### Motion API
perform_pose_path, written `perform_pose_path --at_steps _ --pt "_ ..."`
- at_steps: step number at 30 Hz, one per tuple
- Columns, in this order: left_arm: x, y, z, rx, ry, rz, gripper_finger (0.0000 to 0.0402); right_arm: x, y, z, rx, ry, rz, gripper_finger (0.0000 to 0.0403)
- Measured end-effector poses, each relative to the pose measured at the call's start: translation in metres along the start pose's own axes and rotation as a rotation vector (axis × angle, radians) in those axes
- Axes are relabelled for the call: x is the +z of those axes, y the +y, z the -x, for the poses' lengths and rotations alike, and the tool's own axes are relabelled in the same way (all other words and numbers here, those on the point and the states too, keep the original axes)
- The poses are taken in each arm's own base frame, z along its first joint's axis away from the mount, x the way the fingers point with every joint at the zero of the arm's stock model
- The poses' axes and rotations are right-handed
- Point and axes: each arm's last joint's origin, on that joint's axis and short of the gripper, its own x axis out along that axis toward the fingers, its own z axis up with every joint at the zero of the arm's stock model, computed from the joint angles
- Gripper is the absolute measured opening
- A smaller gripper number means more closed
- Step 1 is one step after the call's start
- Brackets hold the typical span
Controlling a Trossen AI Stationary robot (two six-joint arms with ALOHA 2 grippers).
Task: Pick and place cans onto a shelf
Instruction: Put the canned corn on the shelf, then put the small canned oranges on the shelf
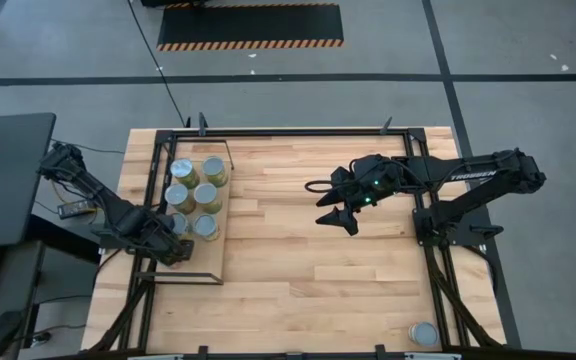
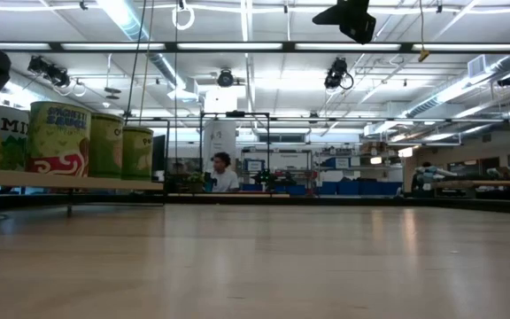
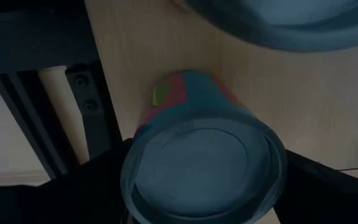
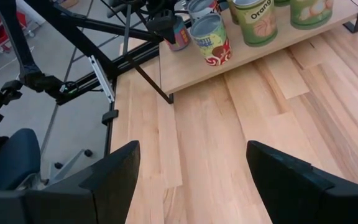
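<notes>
On the shelf [image 1: 208,270] at the table's left side you are looking at seven cans: six with silver tops showing from above in three short rows [image 1: 198,186], and a seventh can [image 3: 201,165] standing at the shelf's left edge, toward its near end, under your left gripper [image 1: 175,247]. An eighth can [image 1: 424,333] is sitting alone on the tabletop [image 1: 318,260] near the front right corner, well apart from the rest. Your left gripper is hanging directly over that seventh can, its dark fingers straddling the tin; the wrist picture is not showing whether they are pressing on it or standing clear, so you cannot tell if it is gripped. Your right gripper [image 1: 341,205] is hovering above bare planks right of the table's middle, its fingers [image 4: 114,171] spread wide apart and holding nothing, pointing toward the shelf. Beyond the table, a person [image 2: 222,174] is sitting far back in the room.
</notes>
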Motion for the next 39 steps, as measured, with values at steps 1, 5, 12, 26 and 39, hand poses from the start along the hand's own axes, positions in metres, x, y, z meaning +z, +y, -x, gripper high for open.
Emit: perform_pose_path --at_steps 1,5,12,26,39 --pt "0.0 0.0 0.0 0.0 -0.001 -0.002 0.0323 0.0 0.0 0.0 0.0 0.0 -0.001 0.0301" --pt "-0.001 0.0 0.0 0.002 0.002 -0.004 0.0338 0.0 0.0 0.0 0.0 0.0 -0.001 0.0301" --pt "-0.001 0.001 0.0 0.013 0.022 -0.013 0.0353 0.0 0.0 0.0 0.0 0.0 -0.002 0.0301" --pt "-0.008 -0.007 0.031 -0.05 0.024 -0.016 0.0354 0.0 0.0 0.0 0.007 0.003 -0.001 0.0301" --pt "-0.01 -0.008 0.107 -0.213 -0.101 -0.047 0.0353 -0.012 0.021 -0.002 0.037 0.034 0.18 0.0298"
